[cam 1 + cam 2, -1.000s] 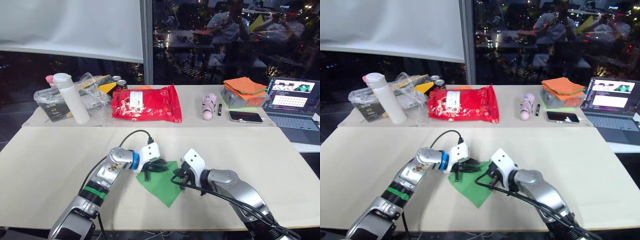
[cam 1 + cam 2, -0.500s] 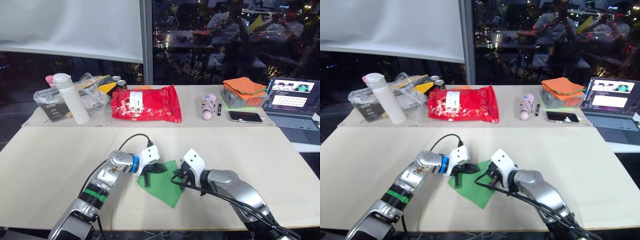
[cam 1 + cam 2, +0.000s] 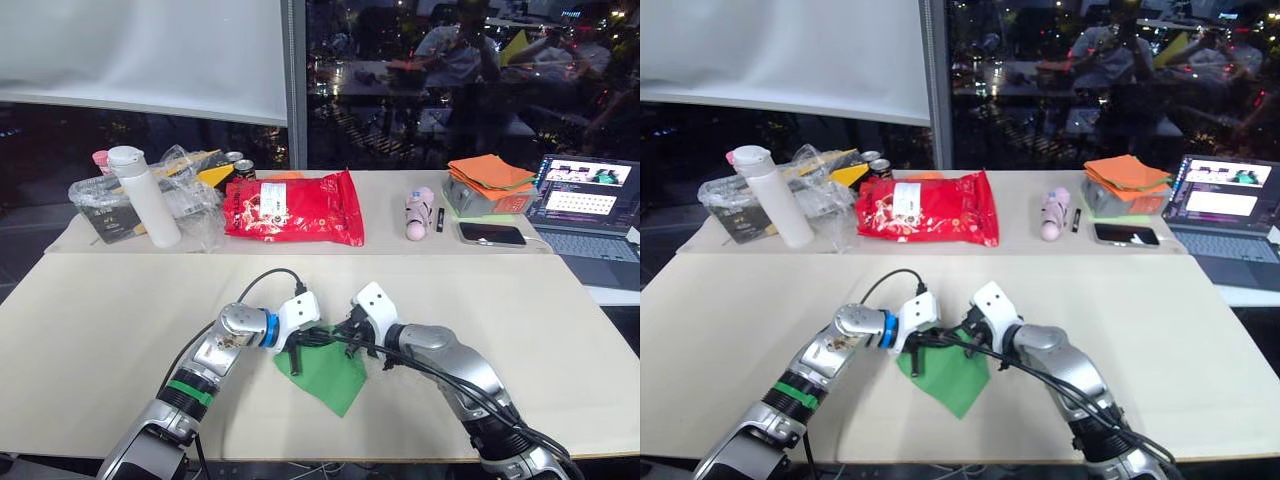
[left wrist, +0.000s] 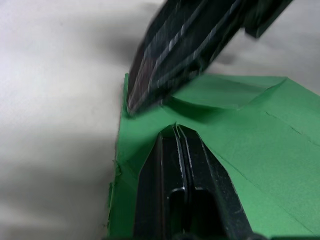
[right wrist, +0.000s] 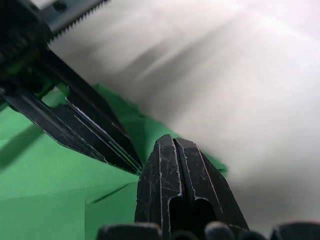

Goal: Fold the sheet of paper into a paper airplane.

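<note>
Nearest, the paper [image 3: 330, 368] lies flat on the table [image 3: 120, 330] near its front edge, a green creased wedge with its point toward the robot. Both end effectors meet at its far edge: the left end effector [image 3: 300, 345] and the right end effector [image 3: 352, 335] each have their fingers pressed together with no gap, tips down on the paper, and neither seems to pinch a layer. It looks thin and very light, limp except along its creases, likely to slide on the smooth table and to tear or crumple if pinched hard; the best hold is probably a raised flap or free edge near the far corner, with the other tip pinning it. A black cable [image 3: 270, 275] loops by the left wrist and could snag. Farther back, well apart, stand a white bottle [image 3: 142, 197], a red bag [image 3: 290, 208], an orange cloth stack [image 3: 488, 175], a phone [image 3: 490, 234] and a laptop [image 3: 590, 200]; none obstructs.
</note>
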{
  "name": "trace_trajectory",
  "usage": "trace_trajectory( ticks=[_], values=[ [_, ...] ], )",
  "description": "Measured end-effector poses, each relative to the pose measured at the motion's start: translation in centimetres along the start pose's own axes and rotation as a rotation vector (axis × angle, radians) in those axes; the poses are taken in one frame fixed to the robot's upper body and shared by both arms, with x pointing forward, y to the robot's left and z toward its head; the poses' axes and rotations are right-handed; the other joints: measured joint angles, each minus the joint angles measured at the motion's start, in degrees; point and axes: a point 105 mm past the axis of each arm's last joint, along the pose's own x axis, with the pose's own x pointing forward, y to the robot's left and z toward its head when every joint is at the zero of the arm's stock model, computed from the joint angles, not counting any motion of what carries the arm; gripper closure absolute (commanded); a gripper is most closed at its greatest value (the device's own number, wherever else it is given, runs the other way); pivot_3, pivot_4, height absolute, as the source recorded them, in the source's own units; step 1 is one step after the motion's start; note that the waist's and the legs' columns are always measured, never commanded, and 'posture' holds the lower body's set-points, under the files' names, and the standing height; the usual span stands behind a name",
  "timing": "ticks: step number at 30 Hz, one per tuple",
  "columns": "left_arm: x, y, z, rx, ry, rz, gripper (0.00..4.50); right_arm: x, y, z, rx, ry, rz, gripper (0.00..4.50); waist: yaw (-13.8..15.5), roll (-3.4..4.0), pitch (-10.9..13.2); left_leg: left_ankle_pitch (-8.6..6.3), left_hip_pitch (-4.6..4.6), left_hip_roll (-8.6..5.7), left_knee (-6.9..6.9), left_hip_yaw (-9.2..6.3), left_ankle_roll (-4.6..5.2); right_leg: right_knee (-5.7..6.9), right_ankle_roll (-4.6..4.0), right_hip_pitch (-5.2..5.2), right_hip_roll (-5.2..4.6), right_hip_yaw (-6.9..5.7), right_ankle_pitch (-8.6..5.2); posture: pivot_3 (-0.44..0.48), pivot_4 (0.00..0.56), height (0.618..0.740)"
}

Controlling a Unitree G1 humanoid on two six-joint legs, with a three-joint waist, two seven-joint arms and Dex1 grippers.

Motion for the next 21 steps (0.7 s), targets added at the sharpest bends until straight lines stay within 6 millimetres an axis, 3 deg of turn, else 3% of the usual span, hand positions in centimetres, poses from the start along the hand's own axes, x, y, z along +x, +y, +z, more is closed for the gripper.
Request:
trace_trajectory(
  ticks=[6,10,13,17,21],
  values=[
    [-0.4,0.2,-0.2,-0.015,0.004,0.000,4.49,0.7,-0.1,-0.1,0.013,-0.024,0.014,4.50,-0.38,0.03,-0.02,0.00,0.12,0.01,0.00,0.00,0.00,0.07,0.01,0.05,0.01,0.00,-0.01,0.000,0.150,0.725],
    [-1.5,0.4,-0.5,-0.072,-0.001,-0.015,3.33,0.7,-0.1,-0.1,0.009,-0.030,0.023,4.50,-0.81,0.04,-0.02,0.00,0.10,0.01,-0.01,0.00,0.00,0.11,0.02,0.03,0.01,0.00,-0.01,0.000,0.150,0.725],
    [-3.3,1.0,-0.3,-0.178,-0.047,-0.015,2.41,0.7,-0.1,-0.1,0.007,-0.031,0.028,4.50,-0.93,0.03,-0.02,0.00,0.09,0.01,0.00,-0.01,0.00,0.12,0.02,0.03,0.01,0.00,-0.02,0.000,0.150,0.725],
    [-5.6,1.6,0.5,-0.296,-0.128,-0.009,2.41,0.7,-0.1,-0.2,0.008,-0.030,0.030,4.50,-1.12,0.04,-0.02,0.00,0.12,0.01,0.00,-0.01,0.00,0.12,0.05,0.07,0.01,0.00,-0.03,0.000,0.150,0.725],
    [-5.7,2.4,0.5,-0.355,-0.169,0.055,3.55,0.6,0.0,-0.3,0.010,-0.033,0.029,4.50,-1.04,0.04,-0.02,0.00,0.14,0.01,0.01,-0.01,0.00,0.10,0.05,0.10,0.01,0.00,-0.03,0.000,0.150,0.725]
  ],
)
